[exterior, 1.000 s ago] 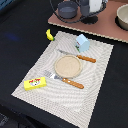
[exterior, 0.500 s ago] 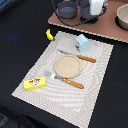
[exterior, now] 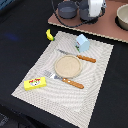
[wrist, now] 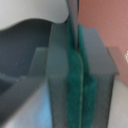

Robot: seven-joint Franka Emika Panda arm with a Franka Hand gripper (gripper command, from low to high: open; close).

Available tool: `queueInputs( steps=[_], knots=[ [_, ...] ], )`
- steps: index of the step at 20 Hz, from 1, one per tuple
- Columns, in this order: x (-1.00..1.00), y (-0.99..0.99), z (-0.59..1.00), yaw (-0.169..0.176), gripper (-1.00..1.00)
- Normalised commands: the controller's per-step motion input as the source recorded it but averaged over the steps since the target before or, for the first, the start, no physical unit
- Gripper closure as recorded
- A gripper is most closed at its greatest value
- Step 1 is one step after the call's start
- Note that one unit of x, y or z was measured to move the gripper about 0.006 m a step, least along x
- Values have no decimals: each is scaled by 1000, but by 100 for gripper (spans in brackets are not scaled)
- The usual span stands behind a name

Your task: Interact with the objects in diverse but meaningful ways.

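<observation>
Fingers (wrist: 82, 75): pressed flat together, green pads meeting along one seam, only the pot's thin wall between them.
Gripper (exterior: 95, 7): white body at the far edge of the exterior view, over the brown board (exterior: 100, 25), well apart from the mat (exterior: 70, 75).
Pot (exterior: 67, 8): grey-blue, held by the gripper just above the board, toward the exterior view's left.
Banana (exterior: 49, 34): off the mat's far corner, on the dark table (exterior: 20, 45), well away from the fingers.
Carton (exterior: 83, 42): pale blue, upright on the mat's far edge, nearest mat item to the gripper.
Box (exterior: 35, 83): yellow with red print, flat on the mat's near corner, farthest from the fingers.
Plate (exterior: 67, 65): tan, mid-mat, between knife (exterior: 80, 56) and fork (exterior: 67, 80).
Bowl (exterior: 123, 16): on the board, at the exterior view's right.
Cable (exterior: 75, 22): dark loop hanging from the robot's arm, above the board.
</observation>
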Motion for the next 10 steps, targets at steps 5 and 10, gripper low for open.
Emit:
queueInputs(
  steps=[5, 10],
  knots=[
    [-3, 253, -38, 18, 100],
    [-40, 350, -61, 69, 100]
  ],
)
